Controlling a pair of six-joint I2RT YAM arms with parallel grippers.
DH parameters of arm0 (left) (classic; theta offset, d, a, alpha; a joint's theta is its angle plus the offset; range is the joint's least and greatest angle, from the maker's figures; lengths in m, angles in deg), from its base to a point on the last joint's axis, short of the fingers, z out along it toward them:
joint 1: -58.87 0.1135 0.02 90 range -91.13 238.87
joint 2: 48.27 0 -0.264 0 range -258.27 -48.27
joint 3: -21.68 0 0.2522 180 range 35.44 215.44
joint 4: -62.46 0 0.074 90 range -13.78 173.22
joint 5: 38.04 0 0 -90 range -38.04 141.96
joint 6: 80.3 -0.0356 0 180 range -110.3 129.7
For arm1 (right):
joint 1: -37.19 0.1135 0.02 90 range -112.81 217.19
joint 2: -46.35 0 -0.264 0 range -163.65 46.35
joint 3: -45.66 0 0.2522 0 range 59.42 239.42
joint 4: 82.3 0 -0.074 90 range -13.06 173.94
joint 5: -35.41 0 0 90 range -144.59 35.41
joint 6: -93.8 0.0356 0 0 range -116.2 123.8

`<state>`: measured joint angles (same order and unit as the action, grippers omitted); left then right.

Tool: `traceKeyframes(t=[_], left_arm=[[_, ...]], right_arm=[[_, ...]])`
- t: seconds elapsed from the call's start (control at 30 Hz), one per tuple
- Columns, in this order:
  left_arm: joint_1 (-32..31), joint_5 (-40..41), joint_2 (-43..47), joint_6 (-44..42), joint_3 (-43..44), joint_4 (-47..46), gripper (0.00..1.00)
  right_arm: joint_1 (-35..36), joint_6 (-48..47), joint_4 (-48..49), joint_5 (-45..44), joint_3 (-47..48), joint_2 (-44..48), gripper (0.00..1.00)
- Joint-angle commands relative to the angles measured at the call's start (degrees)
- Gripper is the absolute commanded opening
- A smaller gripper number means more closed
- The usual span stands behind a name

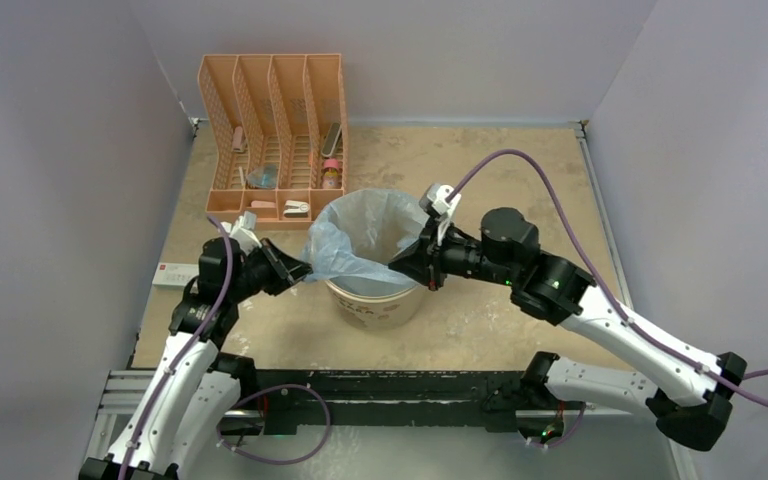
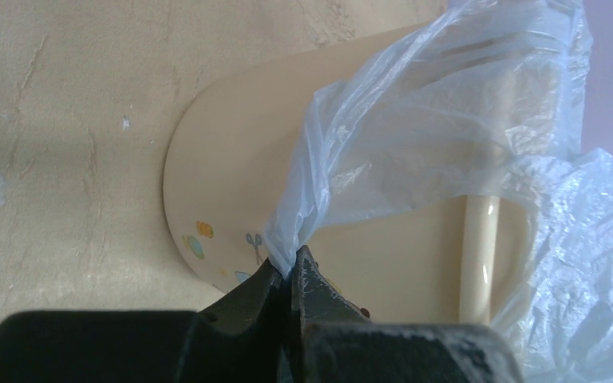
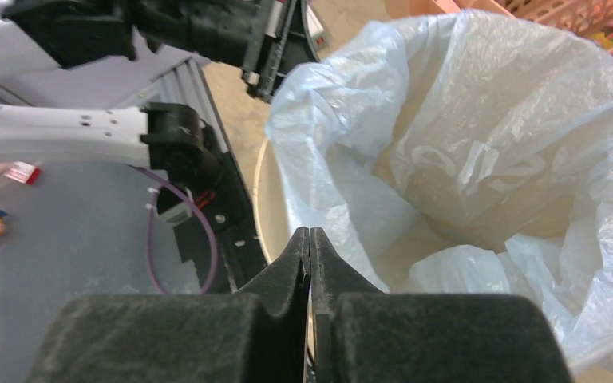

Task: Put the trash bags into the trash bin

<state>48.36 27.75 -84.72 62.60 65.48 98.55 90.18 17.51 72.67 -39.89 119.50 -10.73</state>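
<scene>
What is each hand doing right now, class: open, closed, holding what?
Left hand: closed, pinching the trash bag.
Right hand: closed at the bag's edge; whether it grips film cannot be told.

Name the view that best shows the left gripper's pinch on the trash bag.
Left wrist: the left gripper is shut on a gathered corner of the trash bag, close up. Top external shows that pinch small, beside the trash bin. Right wrist shows the bag's inside, not the pinch.

One bag (image 1: 360,230), one bin (image 1: 375,308). One organizer (image 1: 272,100), four slots (image 1: 288,120), one box (image 1: 175,275). One left claw (image 1: 300,272), one right claw (image 1: 398,265).
</scene>
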Motion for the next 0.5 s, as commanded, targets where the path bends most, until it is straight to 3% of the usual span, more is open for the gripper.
traceKeyframes(t=[0.0, 0.1, 0.17, 0.23, 0.3, 0.4, 0.47], left_arm=[[0.3, -1.2, 2.5, -1.5, 0.3, -1.6, 0.0], [0.3, 0.0, 4.4, -1.8, 0.8, -0.2, 0.0], [0.3, 0.5, 5.3, -1.6, 0.8, 0.2, 0.0], [0.3, 0.1, 5.5, -1.6, 0.7, 0.3, 0.0], [0.3, 0.0, 5.4, -1.9, 0.8, 0.7, 0.0], [0.3, 0.1, 5.4, -2.7, 1.1, 1.4, 0.0], [0.3, -0.3, 5.4, -3.2, 1.4, 1.8, 0.0]], right_arm=[[0.2, -0.6, 1.8, 4.7, 1.0, 2.8, 0.0], [0.3, -0.3, 0.2, 8.8, 1.3, 1.1, 0.01], [0.3, -0.1, -1.0, 6.4, 2.2, -0.1, 0.27], [0.2, 0.2, -1.0, 2.3, 2.7, -0.4, 0.41], [0.3, -1.1, -0.1, 1.1, 2.4, -0.4, 0.44], [0.3, -2.3, -0.5, 1.5, 2.8, -1.6, 0.34], [0.4, -2.4, -1.0, 0.9, 2.9, -2.5, 0.37]])
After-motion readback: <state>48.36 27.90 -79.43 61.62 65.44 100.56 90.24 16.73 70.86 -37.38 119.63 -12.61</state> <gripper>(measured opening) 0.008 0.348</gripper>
